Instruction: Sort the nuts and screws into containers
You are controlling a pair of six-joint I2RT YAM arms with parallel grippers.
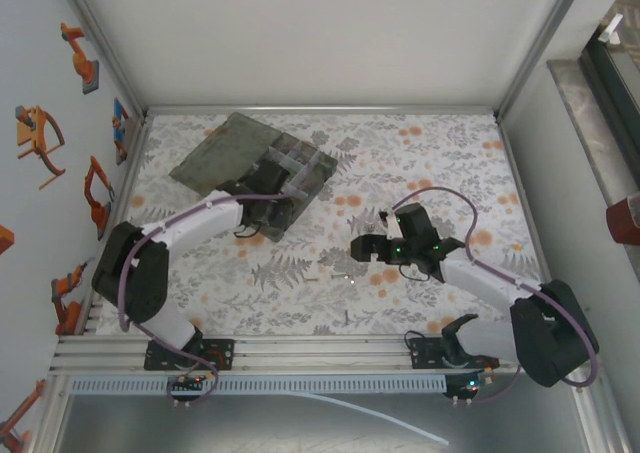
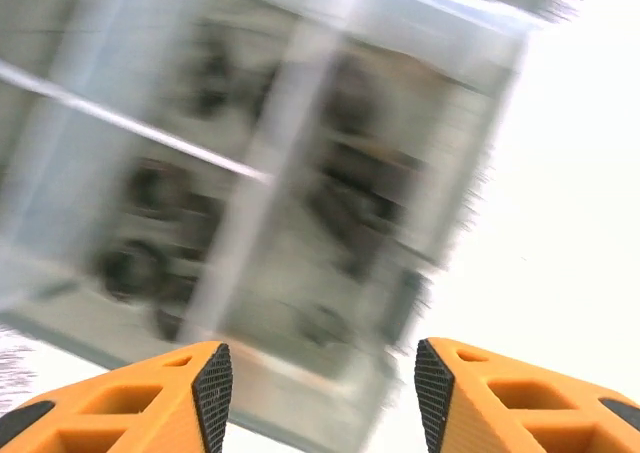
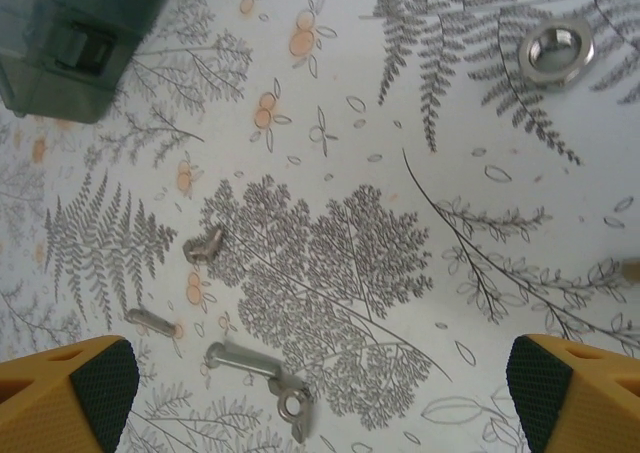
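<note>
Jaws of the left gripper (image 2: 323, 383) stand part open, empty, over the box (image 2: 283, 138), as for dropping a part in. Right gripper (image 3: 320, 388) hangs wide open, empty, above loose screws (image 3: 243, 359) and a nut (image 3: 291, 405), ready to pick.

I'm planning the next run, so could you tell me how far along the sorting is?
Partly done: dark pieces, too blurred to name, lie in the organiser box compartments. In hand: nothing; the left gripper hovers open over the box, the right gripper open above the table. Left: loose screws, a nut and ring.
</note>
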